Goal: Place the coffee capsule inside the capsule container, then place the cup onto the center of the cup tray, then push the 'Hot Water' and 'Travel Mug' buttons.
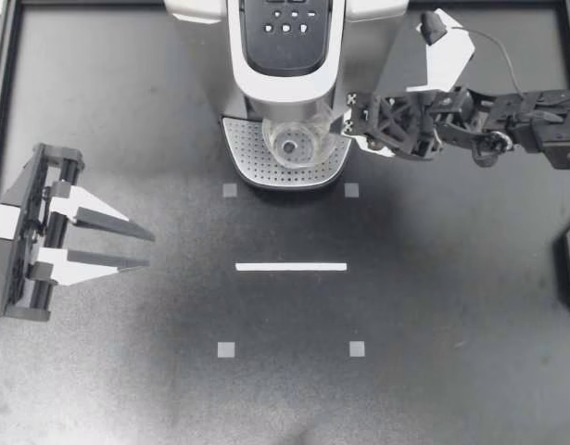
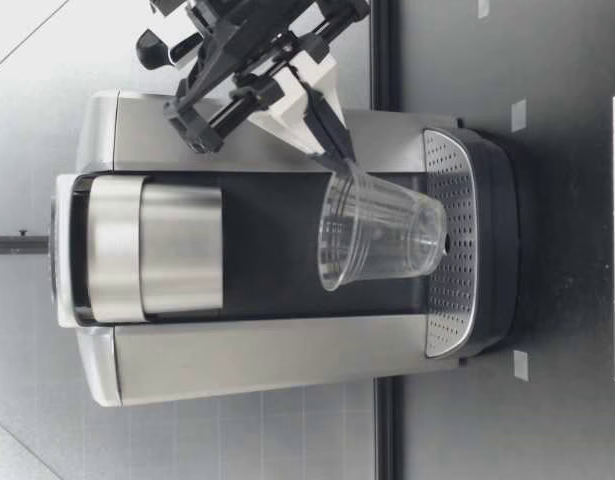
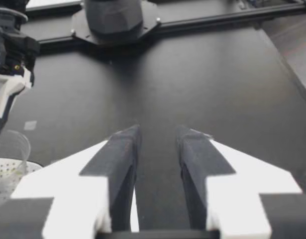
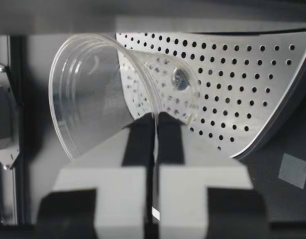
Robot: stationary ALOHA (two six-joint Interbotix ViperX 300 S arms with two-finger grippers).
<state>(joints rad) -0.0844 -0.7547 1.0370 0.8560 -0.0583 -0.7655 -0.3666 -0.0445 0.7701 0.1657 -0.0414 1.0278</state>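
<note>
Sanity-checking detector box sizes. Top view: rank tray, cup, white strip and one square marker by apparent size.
1. tray
2. cup; it is nearer the camera than the rest, so it looks a little bigger than it is.
3. strip; longer than the cup is wide, but thin, so less area.
4. marker; all four look alike.

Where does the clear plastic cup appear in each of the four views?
Top view: cup over the perforated tray, rim at my right gripper.
Low view: cup base close to the tray, that gripper at its rim.
Left wrist view: only its rim, beside the tray.
Right wrist view: cup wall between the shut fingers.
Shared landmark: the perforated tray.
</note>
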